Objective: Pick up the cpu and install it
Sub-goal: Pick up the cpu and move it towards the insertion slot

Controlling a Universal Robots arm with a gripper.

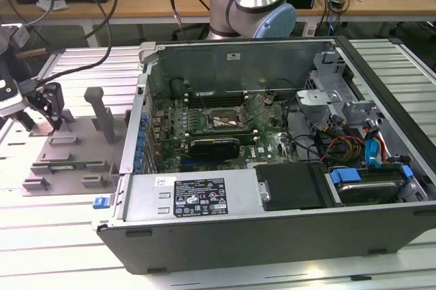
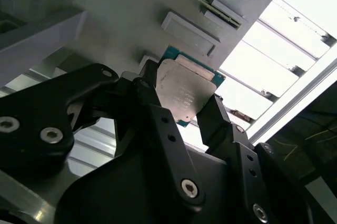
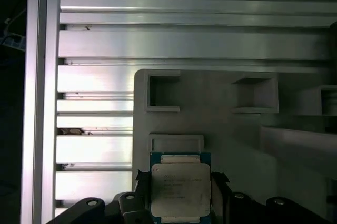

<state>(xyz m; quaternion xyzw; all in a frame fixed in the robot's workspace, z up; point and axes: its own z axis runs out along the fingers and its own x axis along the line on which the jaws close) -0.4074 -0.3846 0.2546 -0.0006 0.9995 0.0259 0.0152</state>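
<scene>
Black fingers (image 2: 213, 118) pinch the cpu (image 2: 187, 90) — one against each side edge.

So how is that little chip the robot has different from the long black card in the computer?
The chip is small, square and silvery; the black card is long and dark. The chip sits gripped between the fingers of the gripper by the grey tray, outside the computer case; the black card lies inside it. Both are flat computer parts.

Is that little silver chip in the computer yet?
Out: the tool holds the cpu at the grey tray, outside the computer case.
</scene>
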